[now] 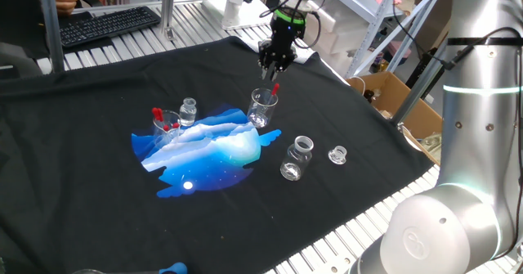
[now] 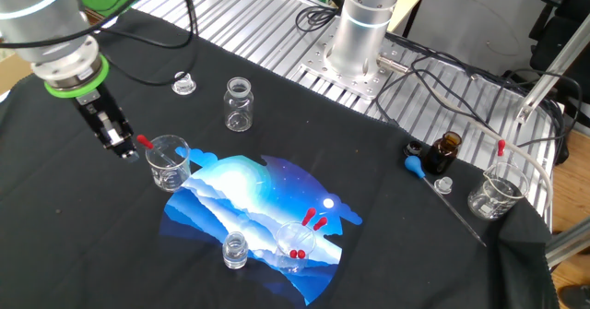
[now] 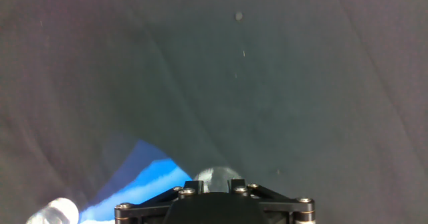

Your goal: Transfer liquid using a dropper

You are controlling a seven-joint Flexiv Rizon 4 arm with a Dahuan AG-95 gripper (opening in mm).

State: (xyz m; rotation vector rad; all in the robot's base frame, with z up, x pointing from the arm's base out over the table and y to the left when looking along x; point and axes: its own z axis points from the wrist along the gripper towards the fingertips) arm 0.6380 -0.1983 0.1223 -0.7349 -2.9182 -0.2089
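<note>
While the arm is reaching for the red bulb, a slow, straight move down is looking like the best way, so the claw can pinch the bulb without knocking the glass over.

From one fixed view, the claw (image 1: 276, 68) is hanging just above a beaker (image 1: 262, 107). The dropper (image 1: 273, 90) is leaning in that beaker with its red bulb sticking up past the rim, right under the claw. The jaws are looking narrow, and I cannot tell if they are touching the bulb yet. A second beaker (image 1: 166, 125) is holding more red-topped droppers. A small vial (image 1: 189, 110) is standing beside it. A jar (image 1: 297, 158) and a lid (image 1: 337, 154) are sitting apart on the black cloth (image 1: 98, 184). I cannot tell if any of them is holding liquid.

From the other fixed view, the claw is sitting just beside the beaker's rim, next to the red bulb, and it is not clearly gripping it. A brown bottle (image 2: 445, 151) and a blue bulb (image 2: 416, 166) are sitting far off, near another beaker (image 2: 497, 191).

From the hand view, only cloth, the claw, a bit of glass at the bottom and some blue print are showing. The fingers are showing but the dropper is not showing here.
</note>
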